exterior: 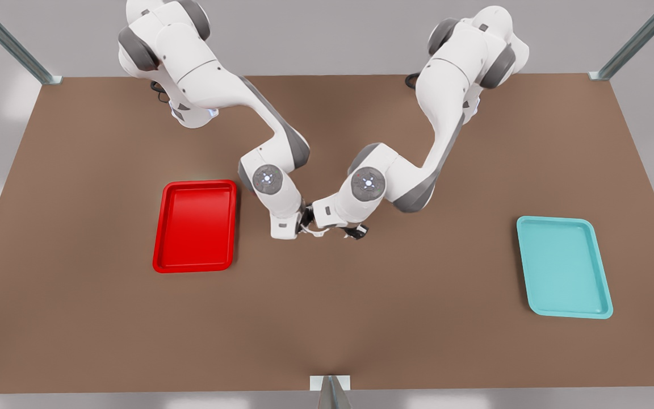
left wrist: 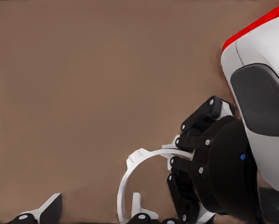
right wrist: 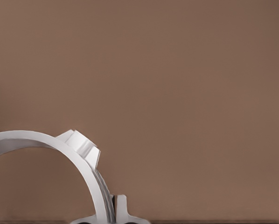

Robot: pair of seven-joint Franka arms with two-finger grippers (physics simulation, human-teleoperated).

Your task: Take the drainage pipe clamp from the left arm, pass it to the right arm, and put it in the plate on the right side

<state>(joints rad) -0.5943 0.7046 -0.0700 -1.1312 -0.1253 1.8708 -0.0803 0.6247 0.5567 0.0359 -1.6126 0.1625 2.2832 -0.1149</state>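
Near the middle of the brown table [exterior: 327, 324], the two white arms meet tool to tool, and the small white plastic C-shaped drainage pipe clamp [left wrist: 123, 183] sits between them. It is well apart from both trays.

The right tool [left wrist: 176, 152] belongs to the arm on the front view's left, the one nearest the bright red rectangular plate [exterior: 193, 227]. In the left wrist view its black fingers [left wrist: 191, 140] are closed on one end of the clamp's arc, close to the flat tab. The right wrist view shows the same grip from behind: the white arc curves away from the fingertips, which are pinched tight on its thin wall, and a ribbed tab stands out partway along the curve.

The left tool [left wrist: 90, 215] belongs to the arm on the front view's right. Its fingertips are spread wide. One pale fingertip [left wrist: 45, 211] stands well clear of the clamp with bare table showing in the gap, and the other is just beside the lower part of the arc. Whether that second fingertip touches the plastic cannot be told, but the tool is not clamping the ring.

The red plate lies flat on the table on the front view's left, just beside the right arm's wrist, with nothing in it. A teal rectangular tray [exterior: 564, 267] of like size lies far off on the front view's right, also with nothing in it
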